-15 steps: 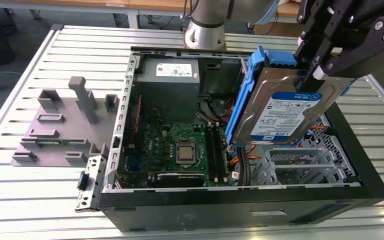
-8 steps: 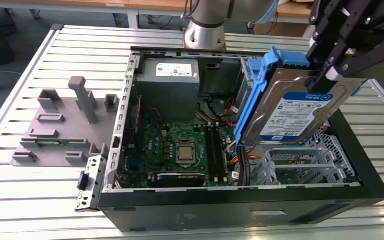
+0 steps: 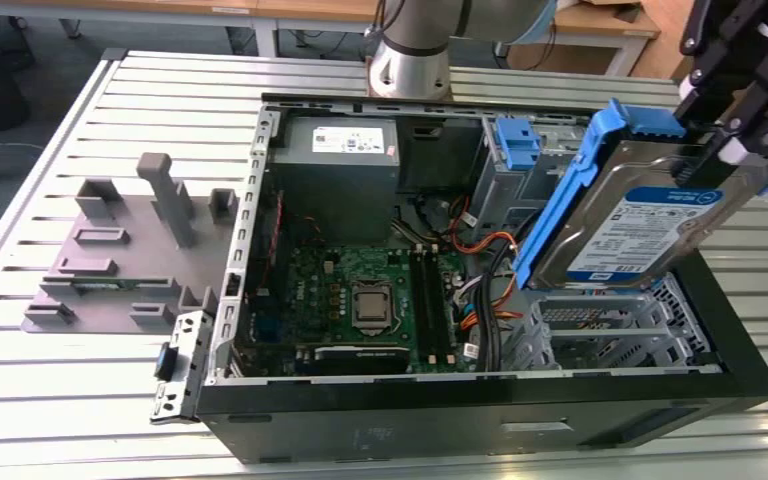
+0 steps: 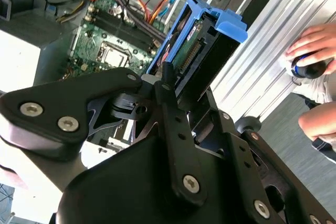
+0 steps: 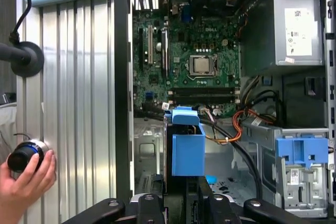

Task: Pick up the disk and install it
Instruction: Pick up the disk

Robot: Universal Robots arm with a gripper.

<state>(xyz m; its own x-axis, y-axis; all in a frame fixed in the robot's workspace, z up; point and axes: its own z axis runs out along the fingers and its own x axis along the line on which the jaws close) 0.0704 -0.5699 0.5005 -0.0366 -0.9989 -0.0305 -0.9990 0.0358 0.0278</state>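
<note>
Above the open computer case [image 3: 491, 405], toward the exterior view's right, the gripper [image 3: 723, 150] pinches the disk [image 3: 638, 225] by its upper edge, label showing, with its blue bracket [image 3: 564, 190] on the left side. The disk hangs tilted, clear of the empty drive cage [image 3: 598, 322] at the case's near right. Pick-up looks done. Installing is the step in hand, and I judge it calls for levelling the disk and lining it up with that cage. In the second wrist view the gripper points almost straight down, fingers [image 4: 166, 80] closed on the disk [image 4: 197, 40] over the motherboard [image 4: 105, 45]. In the first wrist view the disk [image 5: 187, 145] stands edge-on above the cage, and a person's hand [image 5: 26, 179] rests on a knob [image 5: 23, 156] beside the case.
</note>
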